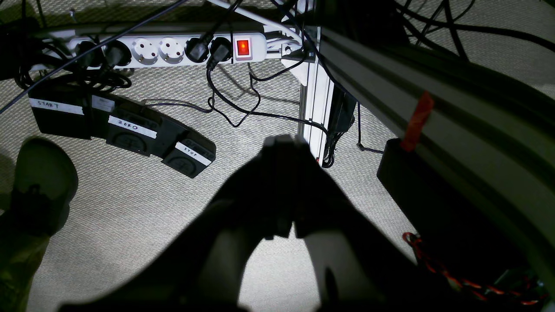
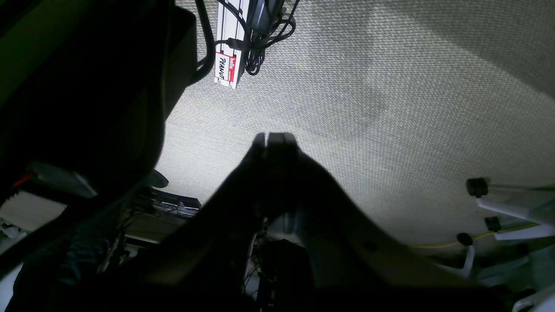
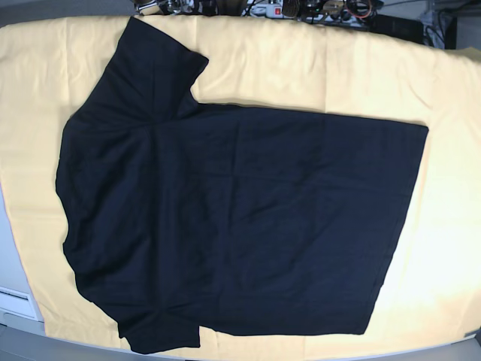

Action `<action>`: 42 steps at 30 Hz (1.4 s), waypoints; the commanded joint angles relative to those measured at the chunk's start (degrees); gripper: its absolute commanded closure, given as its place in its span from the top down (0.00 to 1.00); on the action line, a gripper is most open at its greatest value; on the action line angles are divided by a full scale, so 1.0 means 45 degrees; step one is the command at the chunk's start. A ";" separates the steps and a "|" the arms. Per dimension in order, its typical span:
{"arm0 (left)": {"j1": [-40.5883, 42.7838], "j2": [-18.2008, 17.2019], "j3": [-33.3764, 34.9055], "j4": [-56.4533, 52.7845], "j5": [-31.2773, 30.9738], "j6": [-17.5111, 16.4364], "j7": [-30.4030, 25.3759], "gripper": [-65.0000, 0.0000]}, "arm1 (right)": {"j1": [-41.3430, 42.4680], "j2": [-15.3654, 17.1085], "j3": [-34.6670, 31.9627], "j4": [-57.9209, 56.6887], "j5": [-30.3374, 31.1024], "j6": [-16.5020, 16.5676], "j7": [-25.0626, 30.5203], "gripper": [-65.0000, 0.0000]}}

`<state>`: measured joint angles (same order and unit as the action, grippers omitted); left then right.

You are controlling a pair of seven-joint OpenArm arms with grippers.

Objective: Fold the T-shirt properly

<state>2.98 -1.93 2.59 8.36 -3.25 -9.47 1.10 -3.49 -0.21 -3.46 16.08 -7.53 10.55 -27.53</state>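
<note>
The black T-shirt [image 3: 240,218] lies spread flat on the yellow table cloth [image 3: 301,68] in the base view, collar end to the left, hem to the right, one sleeve at the top left and one at the bottom left. Neither arm shows in the base view. In the left wrist view my left gripper [image 1: 286,141] hangs over the carpeted floor beside the table, jaws shut on nothing. My right gripper [image 2: 275,138] in the right wrist view is likewise shut and empty above the floor. The T-shirt is out of both wrist views.
Below the left gripper lie a white power strip [image 1: 173,50] with a lit red switch, black foot pedals [image 1: 130,130] labelled START, ZERO, STOP, and cables. An aluminium frame leg [image 1: 316,95] stands close by. White chair legs with castors [image 2: 490,203] show at the right of the right wrist view.
</note>
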 commanded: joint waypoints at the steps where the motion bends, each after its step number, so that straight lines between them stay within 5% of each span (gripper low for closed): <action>1: -0.0024 0.0000 0.0005 0.0102 -0.0044 -0.0092 -0.0053 0.00 | 0.0282 -0.0058 0.0029 0.0170 -0.0053 0.0058 -0.0194 0.00; 19: 0.0471 -0.0029 0.0005 0.1141 -0.0005 -0.0087 0.0670 0.00 | 0.0282 -0.0058 0.0029 0.0597 -0.0058 0.0083 -0.0568 0.00; 26: 0.0709 -0.0262 0.0005 0.1511 0.0000 -0.0092 0.1870 0.00 | -0.0296 -0.0044 0.0029 0.0651 -0.0058 0.0840 -0.0967 0.00; 31: 0.1613 -0.0903 0.0913 0.2851 -0.0107 -0.0092 0.2705 0.00 | -0.1656 0.0019 0.0029 0.1467 -0.0053 0.1734 -0.2273 0.00; 42: 0.5430 -0.3487 0.5217 0.9272 -0.0301 -0.0087 0.4274 0.00 | -0.5969 0.0053 0.0019 0.7291 0.0146 0.2025 -0.4095 0.00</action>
<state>26.79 -17.28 26.17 50.17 -4.54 -9.65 20.23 -29.23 -0.03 -3.49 49.30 -7.16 19.22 -44.86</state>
